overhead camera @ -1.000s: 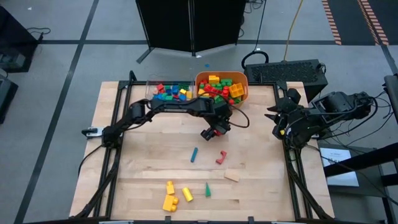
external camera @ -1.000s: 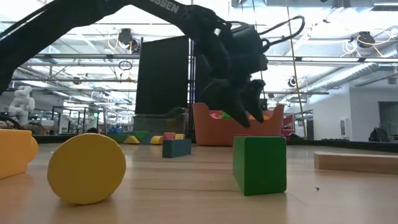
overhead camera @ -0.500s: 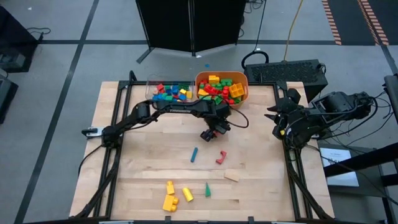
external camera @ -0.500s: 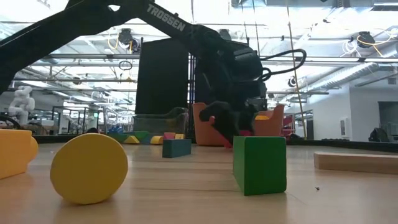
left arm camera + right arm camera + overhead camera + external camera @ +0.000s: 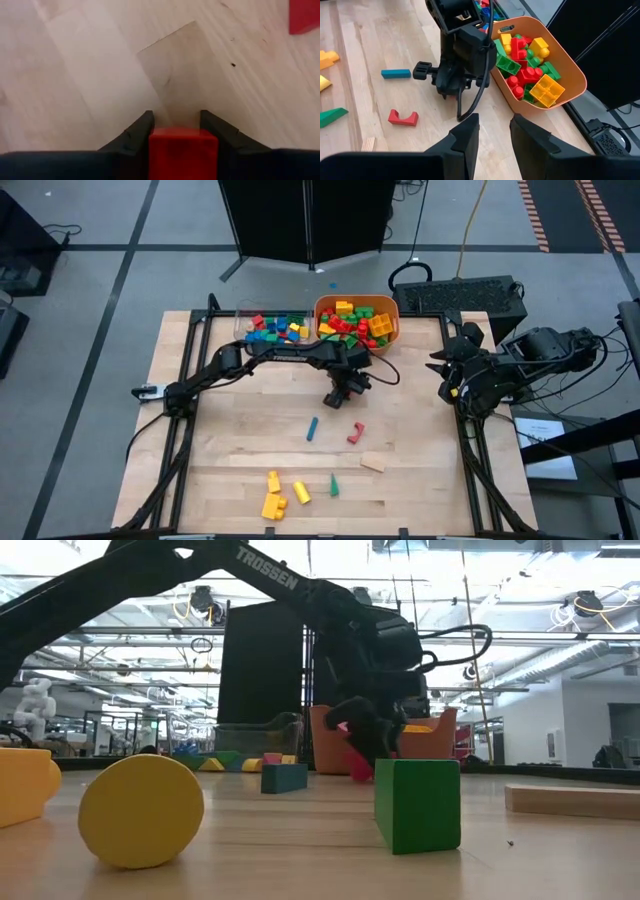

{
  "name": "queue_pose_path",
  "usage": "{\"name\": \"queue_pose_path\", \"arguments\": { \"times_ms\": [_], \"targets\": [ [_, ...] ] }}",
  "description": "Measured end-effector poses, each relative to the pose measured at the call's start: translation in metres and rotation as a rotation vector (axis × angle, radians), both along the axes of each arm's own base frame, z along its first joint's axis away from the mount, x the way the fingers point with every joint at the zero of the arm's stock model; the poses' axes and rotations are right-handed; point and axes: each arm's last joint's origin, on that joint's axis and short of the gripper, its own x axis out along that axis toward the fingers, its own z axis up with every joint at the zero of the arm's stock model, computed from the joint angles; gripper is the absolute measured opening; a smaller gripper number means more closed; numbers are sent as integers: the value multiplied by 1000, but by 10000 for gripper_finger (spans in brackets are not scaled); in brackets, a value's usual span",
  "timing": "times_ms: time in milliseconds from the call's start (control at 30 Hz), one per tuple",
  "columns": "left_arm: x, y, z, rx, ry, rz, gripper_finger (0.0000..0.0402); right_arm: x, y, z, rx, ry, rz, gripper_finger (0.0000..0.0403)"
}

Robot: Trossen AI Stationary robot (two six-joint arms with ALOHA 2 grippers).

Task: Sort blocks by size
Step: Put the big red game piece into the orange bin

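Left claw clamps a red block between its dark fingers, over pale wooden worktop; another red piece lies farther off.

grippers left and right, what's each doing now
Left gripper: shut on a small red plastic block.
Right gripper: open, holding nothing, parked at the table's right edge.

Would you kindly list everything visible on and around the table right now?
Orange tub: one, table's far edge, full of mixed blocks.
Clear tray: one, beside the tub, holding small blocks.
Blue bar: one, mid-table.
Red arch: one, beside the bar.
Wooden piece: one, tan, nearer edge.
Green wedge: one, near edge.
Yellow blocks: three, near edge.
Red block: one, between the left gripper's fingers.
Left gripper: mid-table.
Right gripper: waiting at the right edge.
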Motion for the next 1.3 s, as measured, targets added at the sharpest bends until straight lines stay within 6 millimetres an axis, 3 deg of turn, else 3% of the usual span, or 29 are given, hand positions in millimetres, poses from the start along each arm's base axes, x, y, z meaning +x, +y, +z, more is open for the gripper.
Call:
{"name": "queue_pose_path", "arguments": {
  "times_ms": [267, 467, 700, 767, 900, 1033, 1300],
  "targets": [
    [7, -4, 20, -47, -14, 175, 128, 0, 0, 0, -6, -2, -4, 105],
    [17, -5, 93, -5, -230, 302, 128, 0, -1, 0, -23, -8, -15, 105],
    [18, 48, 157, 98, -557, 549, 128, 0, -1, 0, -31, -6, -13, 105],
    [14, 68, 161, 187, -599, 650, 128, 0, -1, 0, -31, -5, -14, 105],
    [4, 108, 147, 192, -571, 801, 128, 0, -1, 0, -23, -6, -14, 105],
    [-6, 125, 142, 155, -510, 825, 137, 0, -1, 0, -24, -4, -12, 105],
    [-14, 127, 133, 210, -394, 749, 288, 0, -1, 0, -39, 6, 5, 105]
  ]
}}
